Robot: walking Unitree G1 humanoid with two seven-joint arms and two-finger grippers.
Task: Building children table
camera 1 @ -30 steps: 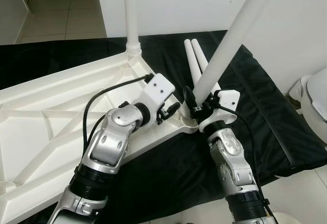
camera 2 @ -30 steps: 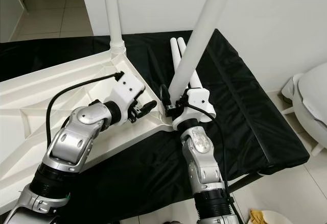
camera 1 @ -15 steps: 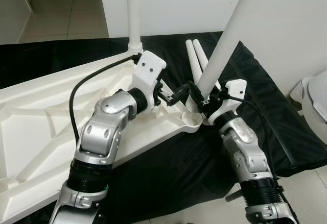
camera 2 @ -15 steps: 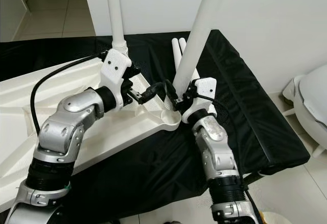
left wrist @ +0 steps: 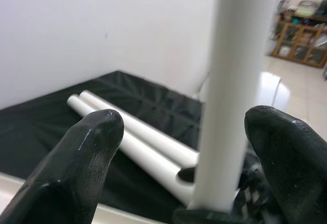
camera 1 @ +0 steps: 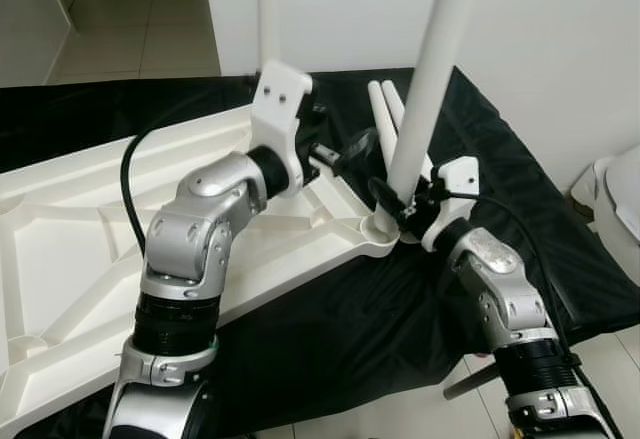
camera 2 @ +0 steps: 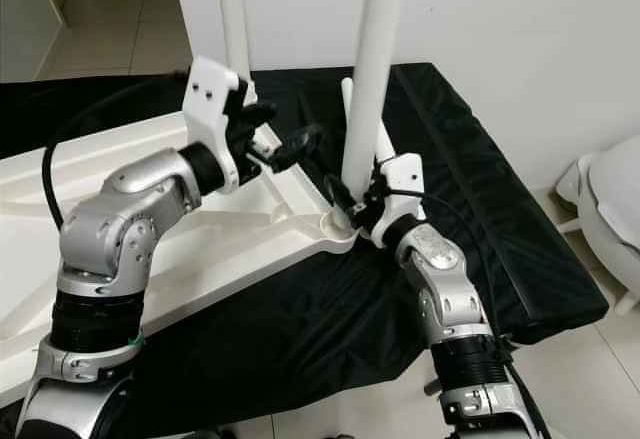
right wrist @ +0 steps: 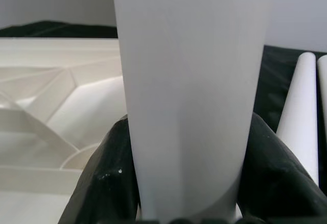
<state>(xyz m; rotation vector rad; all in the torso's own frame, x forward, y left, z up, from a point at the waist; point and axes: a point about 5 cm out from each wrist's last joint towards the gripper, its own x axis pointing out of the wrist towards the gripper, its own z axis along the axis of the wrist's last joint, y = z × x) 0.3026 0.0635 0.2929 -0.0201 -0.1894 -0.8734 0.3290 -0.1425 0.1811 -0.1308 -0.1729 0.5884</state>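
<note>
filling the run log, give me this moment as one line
step: seat leg in corner socket | right gripper: shut on table leg | left gripper: open, beside leg | tabletop: upside down | spare legs: on black cloth

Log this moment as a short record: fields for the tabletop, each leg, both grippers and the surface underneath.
tabletop: white tabletop lying underside up on the black cloth
fitted leg: far leg standing upright at the far corner
leg in work: near leg standing in the near corner socket
spare legs: two spare legs lying side by side on the cloth
right gripper: right gripper shut on the near leg, low down near the socket
left gripper: left gripper open, beside the near leg, not touching
</note>
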